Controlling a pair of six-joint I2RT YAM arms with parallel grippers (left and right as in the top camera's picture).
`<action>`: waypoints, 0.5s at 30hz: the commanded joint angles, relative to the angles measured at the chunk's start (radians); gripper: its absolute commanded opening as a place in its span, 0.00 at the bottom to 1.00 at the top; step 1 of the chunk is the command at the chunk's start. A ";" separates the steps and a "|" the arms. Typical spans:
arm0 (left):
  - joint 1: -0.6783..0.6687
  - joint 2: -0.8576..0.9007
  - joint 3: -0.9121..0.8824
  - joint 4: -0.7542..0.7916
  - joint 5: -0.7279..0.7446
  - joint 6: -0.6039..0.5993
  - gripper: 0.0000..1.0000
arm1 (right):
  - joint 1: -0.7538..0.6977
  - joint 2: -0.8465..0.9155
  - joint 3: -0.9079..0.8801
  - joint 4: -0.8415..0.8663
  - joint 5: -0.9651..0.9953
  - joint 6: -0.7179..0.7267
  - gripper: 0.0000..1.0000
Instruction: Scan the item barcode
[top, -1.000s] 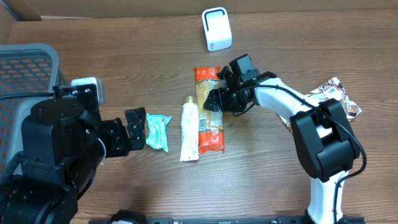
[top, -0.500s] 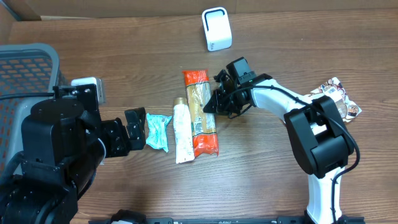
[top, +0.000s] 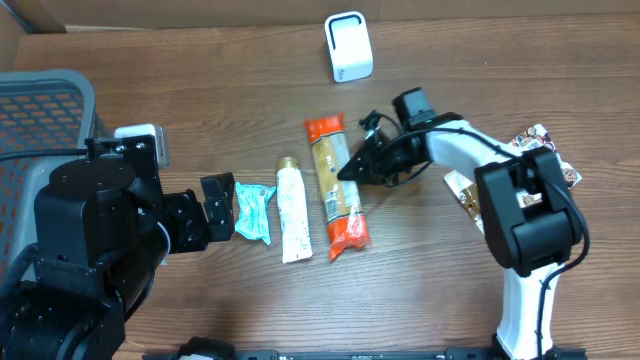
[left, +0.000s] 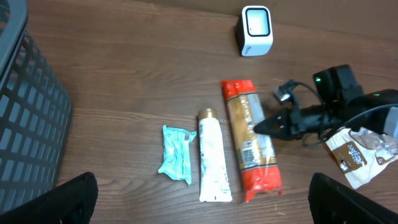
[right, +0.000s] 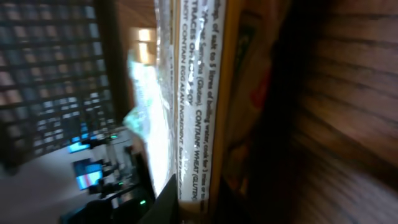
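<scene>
**Pinching one pasta packet at its edge, scanner well apart**

One brown wooden worktop (top: 200, 90) carries everything. One grey mesh basket (top: 40, 110) stands at its far left edge. Two arms are at work. The left gripper (top: 222, 207) hangs high over the left half of the worktop, its jaws spread wide with nothing between them. The right gripper (top: 350, 168) reaches in from the right, its jaws drawn to a point and clenched on the right edge of the pasta packet (top: 336, 185).

That packet, the only one of its kind, is long and clear with orange ends. It lies flat near the middle of the worktop, slightly slanted, its upper end towards the scanner. Just to its left lies one white tube (top: 293, 210) with a gold cap, close alongside but not touching in the overhead view. One crumpled brown-and-white packet (top: 545, 150) sits at the right, partly under the right arm. One white scanner (top: 349, 46) stands upright at the far edge, well apart from the pasta packet. One small teal sachet (top: 254, 212) lies left of the tube, just in front of the left gripper.

That makes four loose items, one scanner and one basket.
</scene>
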 joint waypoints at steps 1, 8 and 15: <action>0.005 0.002 0.012 0.000 -0.013 -0.014 1.00 | -0.041 -0.118 0.004 0.009 -0.245 -0.054 0.04; 0.005 0.002 0.012 0.000 -0.013 -0.014 1.00 | -0.058 -0.134 0.004 -0.130 -0.007 -0.054 0.04; 0.005 0.002 0.012 0.000 -0.013 -0.014 1.00 | 0.005 -0.232 0.034 -0.244 0.504 -0.015 0.04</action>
